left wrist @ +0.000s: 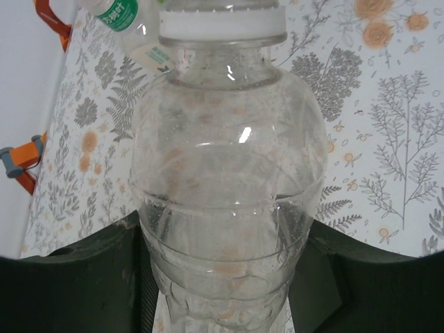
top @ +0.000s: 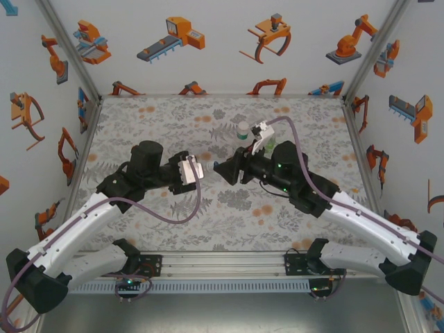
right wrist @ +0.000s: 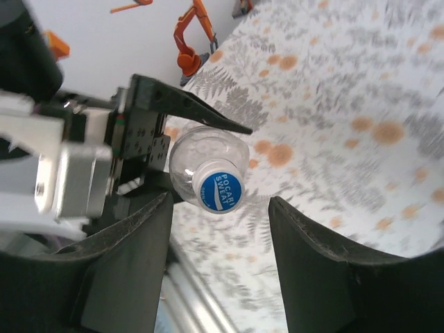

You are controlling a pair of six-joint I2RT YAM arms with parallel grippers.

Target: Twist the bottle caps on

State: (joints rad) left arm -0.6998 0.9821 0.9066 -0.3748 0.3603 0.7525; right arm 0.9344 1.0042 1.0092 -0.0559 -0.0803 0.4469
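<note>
My left gripper [left wrist: 225,239] is shut on the body of a colourless bottle [left wrist: 229,180], which it holds level above the table. The blue-topped cap [right wrist: 218,189] sits on that bottle's neck. My right gripper [right wrist: 220,202] faces the cap head-on and is open. Its fingers [right wrist: 139,250] stand on either side of the cap without touching it. In the top view the left gripper [top: 193,171] and right gripper [top: 223,171] meet nose to nose at mid-table. A white-capped bottle [top: 243,130] stands behind them, and a green-tinted bottle [top: 257,144] is partly hidden by the right arm.
The patterned table [top: 159,125] is walled at the left, back and right. The standing bottles sit just behind the right wrist. A bottle with a green label [left wrist: 118,14] shows beyond the held bottle in the left wrist view.
</note>
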